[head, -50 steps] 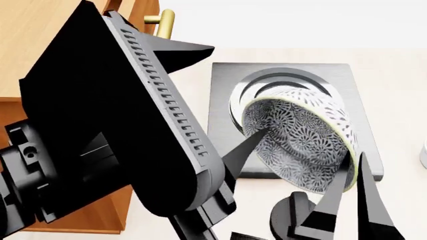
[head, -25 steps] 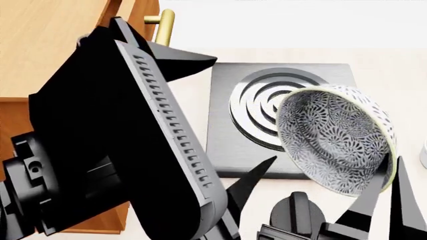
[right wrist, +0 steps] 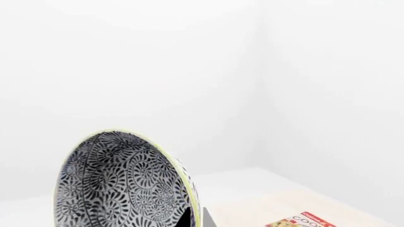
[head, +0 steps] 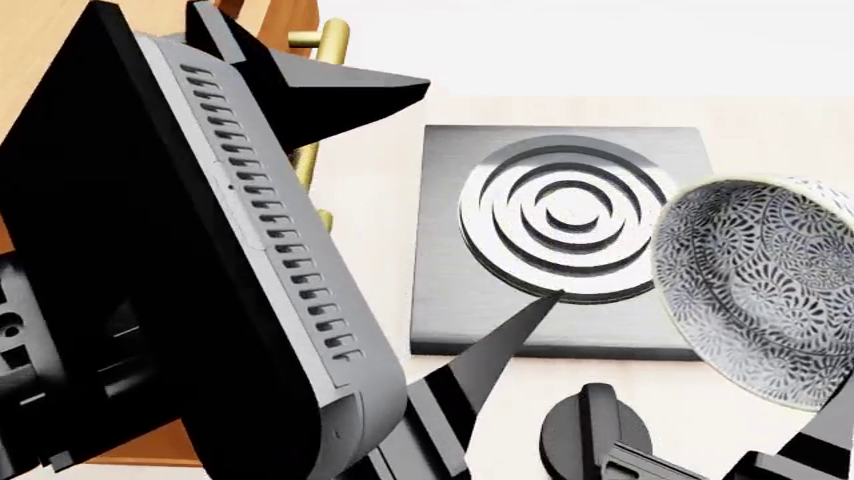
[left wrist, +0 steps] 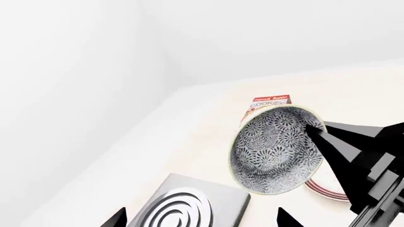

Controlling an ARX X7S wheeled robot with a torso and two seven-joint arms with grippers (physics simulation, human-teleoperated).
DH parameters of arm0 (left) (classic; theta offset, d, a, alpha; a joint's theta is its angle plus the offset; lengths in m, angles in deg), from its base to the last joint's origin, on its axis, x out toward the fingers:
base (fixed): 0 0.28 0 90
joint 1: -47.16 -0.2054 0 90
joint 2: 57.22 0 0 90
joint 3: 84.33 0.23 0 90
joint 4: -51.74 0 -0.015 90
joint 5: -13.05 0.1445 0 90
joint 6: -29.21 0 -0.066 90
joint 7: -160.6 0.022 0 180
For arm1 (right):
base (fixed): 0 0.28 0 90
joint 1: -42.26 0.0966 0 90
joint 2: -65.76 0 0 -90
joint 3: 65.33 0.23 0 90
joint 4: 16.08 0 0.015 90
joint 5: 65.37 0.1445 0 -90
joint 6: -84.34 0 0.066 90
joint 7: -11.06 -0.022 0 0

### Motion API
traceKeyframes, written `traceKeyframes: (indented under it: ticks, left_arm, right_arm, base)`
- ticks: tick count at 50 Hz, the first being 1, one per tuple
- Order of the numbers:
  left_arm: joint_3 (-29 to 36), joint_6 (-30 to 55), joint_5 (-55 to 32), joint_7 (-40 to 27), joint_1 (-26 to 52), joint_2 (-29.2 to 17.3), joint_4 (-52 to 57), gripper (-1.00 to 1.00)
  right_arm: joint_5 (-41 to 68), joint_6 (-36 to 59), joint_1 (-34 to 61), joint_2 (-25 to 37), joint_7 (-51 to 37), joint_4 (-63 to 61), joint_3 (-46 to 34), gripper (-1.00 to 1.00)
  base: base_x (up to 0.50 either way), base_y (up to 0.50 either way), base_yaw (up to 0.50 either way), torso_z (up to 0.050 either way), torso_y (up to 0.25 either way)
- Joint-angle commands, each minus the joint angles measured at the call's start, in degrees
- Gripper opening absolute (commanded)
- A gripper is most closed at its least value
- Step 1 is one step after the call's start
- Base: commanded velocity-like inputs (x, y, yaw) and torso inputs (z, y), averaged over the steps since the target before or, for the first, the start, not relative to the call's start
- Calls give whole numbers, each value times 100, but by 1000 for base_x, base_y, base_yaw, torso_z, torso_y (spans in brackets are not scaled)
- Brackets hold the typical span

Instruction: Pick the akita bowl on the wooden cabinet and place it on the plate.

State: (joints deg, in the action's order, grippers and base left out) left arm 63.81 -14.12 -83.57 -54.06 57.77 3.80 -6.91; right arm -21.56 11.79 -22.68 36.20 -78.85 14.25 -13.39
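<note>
Carrying the bowl (head: pixel 761 290) tipped on its side, the right tool (left wrist: pixel 315 135) is pinching its rim, one finger inside, with the plate (left wrist: pixel 325 189) lying just below and beyond it. The left tool (head: pixel 514 330) is hanging unclenched beside, holding nothing. Pinched by the rim alone, the tilted bowl could swing, slip out, and miss the plate.

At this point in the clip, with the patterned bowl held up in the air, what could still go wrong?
1. The akita bowl is tipped on its side, pinched at its rim by the right gripper; it might slip or land tilted.
2. Only a sliver of the plate shows behind the bowl, so judging the drop point looks hard.
3. The cookie box sits near the plate and could get knocked.
4. The left arm blocks much of the head view.
</note>
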Motion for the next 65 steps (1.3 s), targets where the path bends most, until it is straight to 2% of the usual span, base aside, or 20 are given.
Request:
traceKeyframes:
  ticks: [1,11,24,37,65]
  left_arm:
    - [-85,-69,-77,-32,17,-46,63,100]
    - [-102,-114,-92,-63,-20,-49,87,100]
    - [-102,-146,-79,-64,-56,-27,107,100]
    - [-92,-138,-77,-55,-53,-24,98,100]
    - [-94,-148,-103,-86,-55,-34,139,100]
  right_arm:
    - [1,-273,-400,221,-3,-31,514,-100]
    - [-78,-463,-895,370,-4,-32,996,-100]
    - [-78,-892,-2131,602,-5,-32,2240,-100]
    - [-75,-1117,-2888,672,-5,-32,2986,-100]
    - [-74,-1467,-3894,760,-5,-32,3951,-100]
  base:
    - [0,0,0,0,0]
    - [0,0,0,0,1]
    - [0,0,0,0,0]
    - [0,0,0,0,0]
    - [0,0,0,0,0]
